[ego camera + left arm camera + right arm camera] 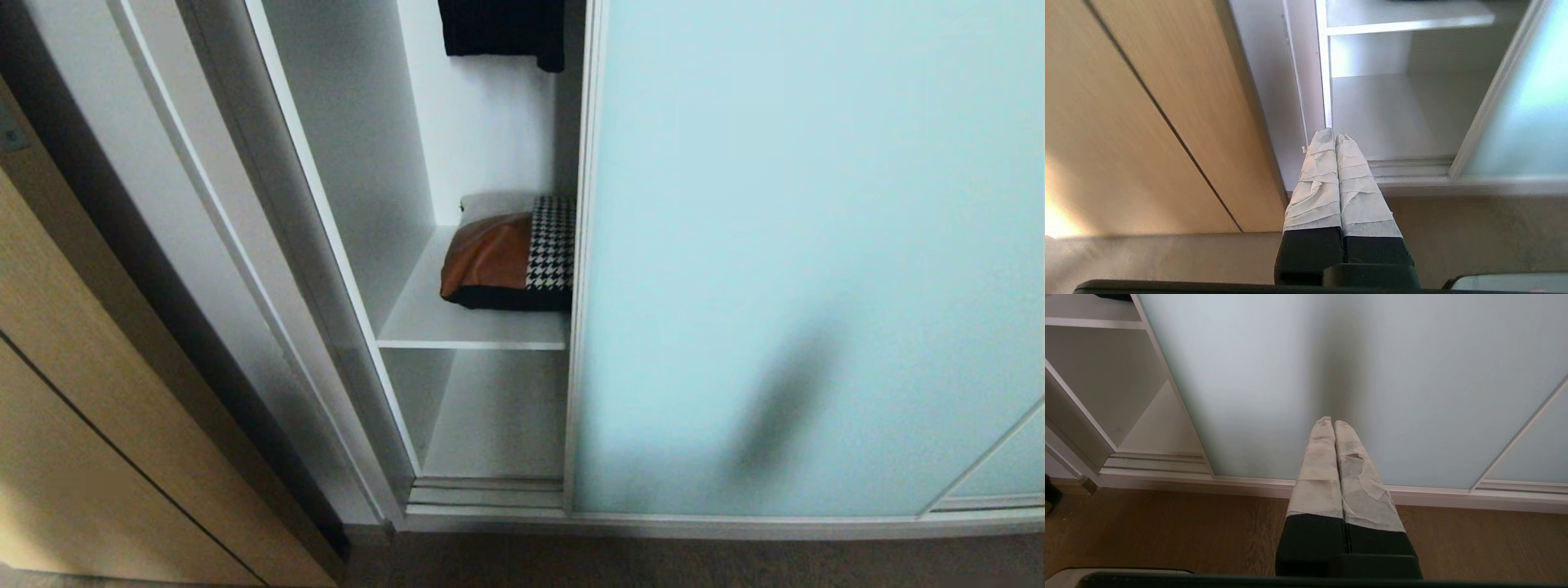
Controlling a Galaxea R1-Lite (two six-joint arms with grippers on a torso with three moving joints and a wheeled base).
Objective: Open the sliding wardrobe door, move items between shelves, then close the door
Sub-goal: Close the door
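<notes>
The sliding wardrobe door (808, 253), frosted pale aqua glass in a slim white frame, covers the right of the wardrobe and leaves a narrow gap at the left. In that gap a tan-and-houndstooth cushion (510, 255) lies on a white shelf (457, 322), partly hidden behind the door's edge. A lower shelf (498, 425) below it is bare. Neither arm shows in the head view. My left gripper (1335, 136) is shut and empty, hanging low before the wardrobe's left corner. My right gripper (1329, 421) is shut and empty, low in front of the glass door (1331, 355).
A black garment (502, 31) hangs above the cushion. A light wooden door (90, 425) stands left of the wardrobe, also in the left wrist view (1147, 122). The door track (490, 494) runs along the bottom above a wooden floor (1167, 531).
</notes>
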